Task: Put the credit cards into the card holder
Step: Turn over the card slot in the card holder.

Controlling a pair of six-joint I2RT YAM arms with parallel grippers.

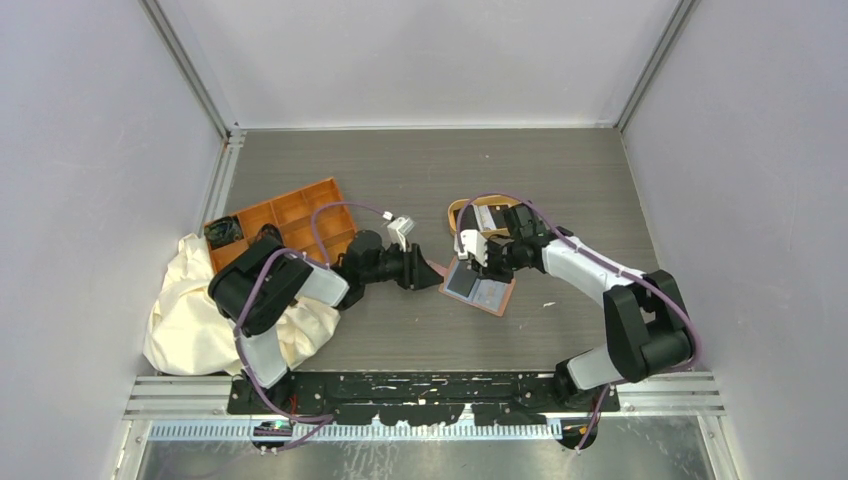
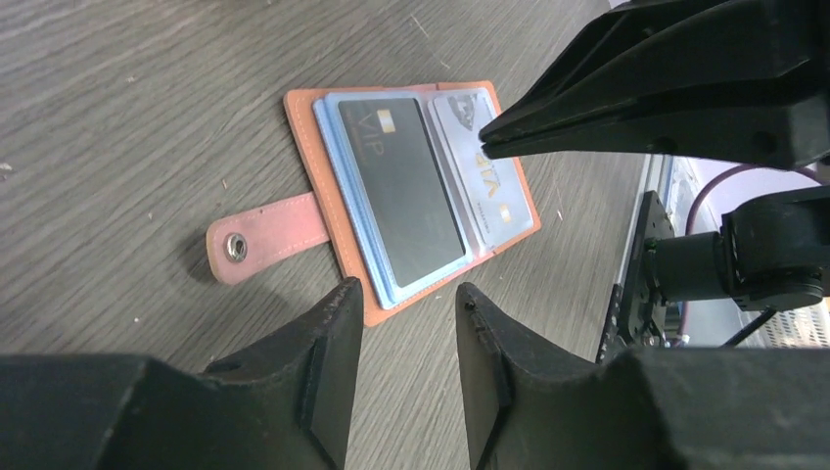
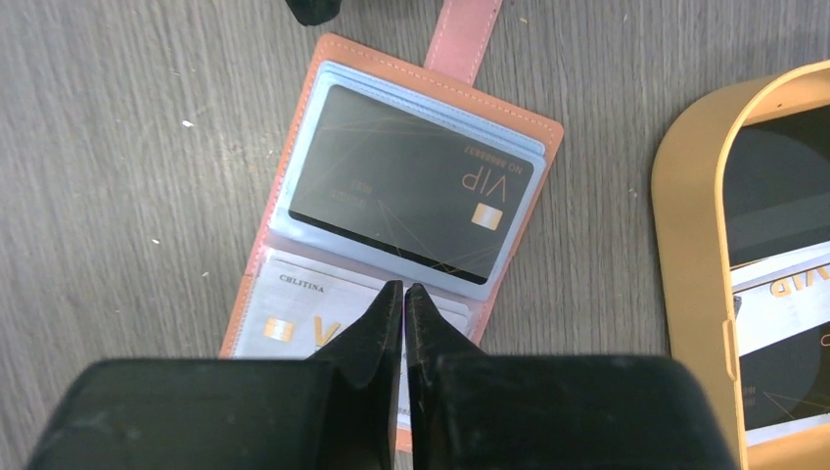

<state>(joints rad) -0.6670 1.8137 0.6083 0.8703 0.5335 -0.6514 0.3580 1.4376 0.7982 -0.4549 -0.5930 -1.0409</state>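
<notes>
Closed right pincer (image 3: 403, 296) partly hides white card (image 3: 294, 325) in card holder (image 3: 468, 34).

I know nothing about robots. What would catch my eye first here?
An open pink card holder lies mid-table, a black VIP card in one pocket and a white card in the other. The right tool, shut, points at the white card, while the left tool hangs open by the holder's edge. A tan tray beside it holds more cards.
</notes>
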